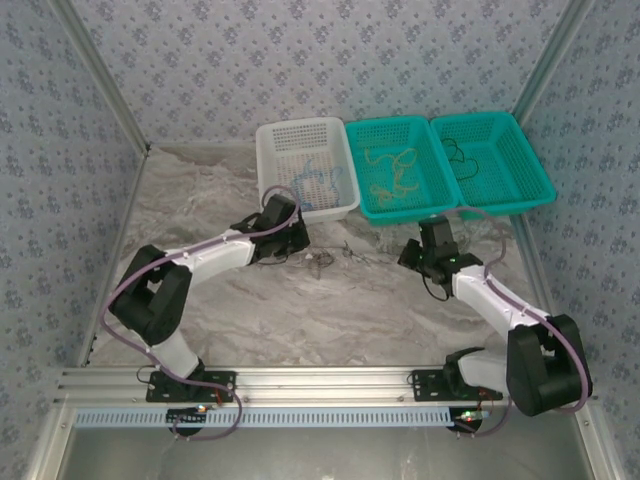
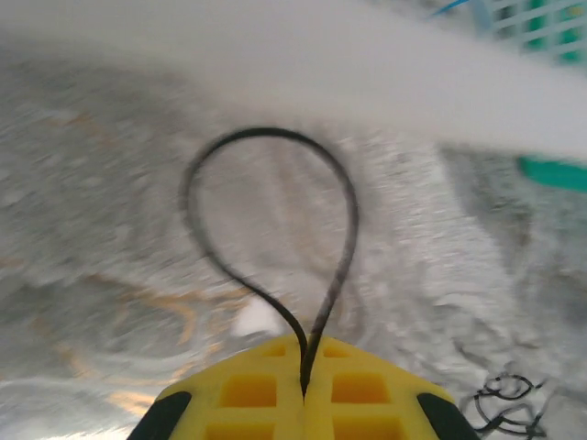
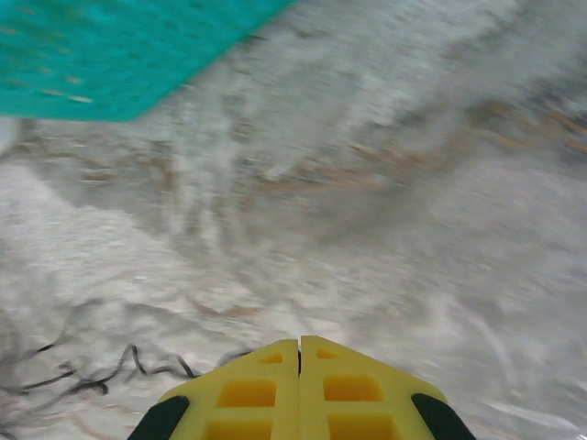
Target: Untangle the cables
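Your left arm [image 1: 200, 255] is folding sharply at the elbow on the left side of the desk [image 1: 300, 320]. It is reaching far and to the right, with its wrist sitting just in front of the near wall of the white basket [image 1: 320, 212]. Your left hand [image 2: 304, 357] is clenching a black cable [image 2: 266, 211]. The cable is rising from between the pressed-together yellow fingers as one rounded loop over the marbled surface, toward the basket's blurred rim. A blue cable [image 1: 318, 182] is lying inside that white basket.

Just right of the left hand, a small clump of thin dark cables [image 1: 330, 258] is lying on the desk between your two hands.

Farther back, the middle teal basket [image 1: 405, 212] is holding yellow-tan cables [image 1: 395, 170].

Your right arm [image 1: 490, 295] is bending at its elbow near the right edge and is stretching far and to the left. Your right hand [image 3: 299, 348] is pointing down over bare desk near the teal basket's front. Its fingers are closing flat against each other on a thin black cable, and dark strands are trailing on the surface off to its left.

The right teal basket [image 1: 505, 205] is holding a thin black cord [image 1: 465, 160].
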